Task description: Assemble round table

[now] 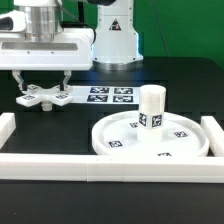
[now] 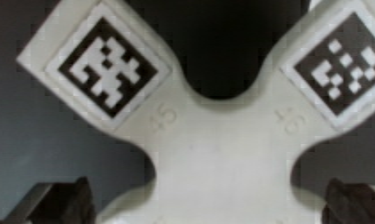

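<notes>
The small white cross-shaped foot piece [image 1: 42,98] stands on its short peg on the black table at the exterior view's left. My gripper [image 1: 42,87] is lowered over it with its fingers spread wide, one on each side, and a gap shows at each. In the wrist view the foot piece [image 2: 210,130] fills the frame, two marker-bearing arms pointing away, and my gripper [image 2: 205,208] straddles its middle with the dark fingertips [image 2: 59,205] at the frame's edge. The large rimmed round disc [image 1: 190,135] lies at the exterior view's right. The short cylindrical leg [image 1: 150,108] stands upright on its middle.
The marker board [image 1: 110,95] lies flat behind the disc, next to the foot piece. White border rails run along the front [image 1: 110,168], the exterior view's left [image 1: 6,128] and right [image 1: 213,130]. The robot base [image 1: 115,40] stands at the back.
</notes>
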Robot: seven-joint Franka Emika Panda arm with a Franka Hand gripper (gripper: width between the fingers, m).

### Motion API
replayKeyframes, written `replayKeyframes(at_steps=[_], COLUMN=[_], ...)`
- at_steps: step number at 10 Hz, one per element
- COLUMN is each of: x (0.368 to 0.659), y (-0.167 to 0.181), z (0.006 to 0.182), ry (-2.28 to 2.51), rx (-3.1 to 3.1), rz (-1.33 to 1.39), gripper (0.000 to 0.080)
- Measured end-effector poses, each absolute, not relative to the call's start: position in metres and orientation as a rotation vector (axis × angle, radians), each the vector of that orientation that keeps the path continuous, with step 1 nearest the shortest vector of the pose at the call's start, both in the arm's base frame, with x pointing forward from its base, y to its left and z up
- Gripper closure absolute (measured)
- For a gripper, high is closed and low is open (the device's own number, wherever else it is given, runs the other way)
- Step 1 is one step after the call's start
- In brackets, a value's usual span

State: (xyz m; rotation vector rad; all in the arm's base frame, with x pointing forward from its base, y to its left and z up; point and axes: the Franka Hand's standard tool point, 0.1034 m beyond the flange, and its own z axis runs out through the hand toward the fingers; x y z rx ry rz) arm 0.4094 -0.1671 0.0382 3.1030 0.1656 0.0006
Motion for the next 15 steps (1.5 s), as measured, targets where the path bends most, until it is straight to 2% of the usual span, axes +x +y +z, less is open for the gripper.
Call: replayKeyframes(at_steps=[12,14,15], x=[0.402,0.402,0.402], y=[-0.164,-0.164,-0.164], z=[0.025,0.025,0.025], ry=[0.177,0.176,0.176], rx=[3.107,3.107,3.107], rz=[-0.044,-0.047,-0.047], gripper=[0.0151,0.0180,0.0359])
